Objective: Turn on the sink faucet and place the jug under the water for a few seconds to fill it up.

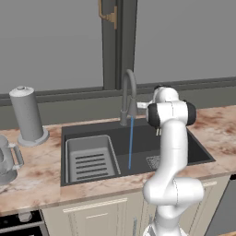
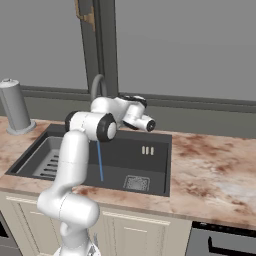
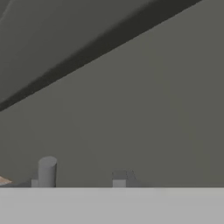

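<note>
one arm has the job, and its gripper [image 2: 150, 123] hangs over the sink [image 1: 184, 159] just right of the faucet [image 1: 128, 94], while the jug [image 1: 7, 159] stands upright on the counter [image 1: 39, 173] well apart, at about nine o'clock from the hand in the left base view, handle toward the sink. water [image 1: 131, 143] already runs in a thin blue stream into the basin. whether the fingers are spread or pressed together i cannot tell; nothing shows between them.
</note>
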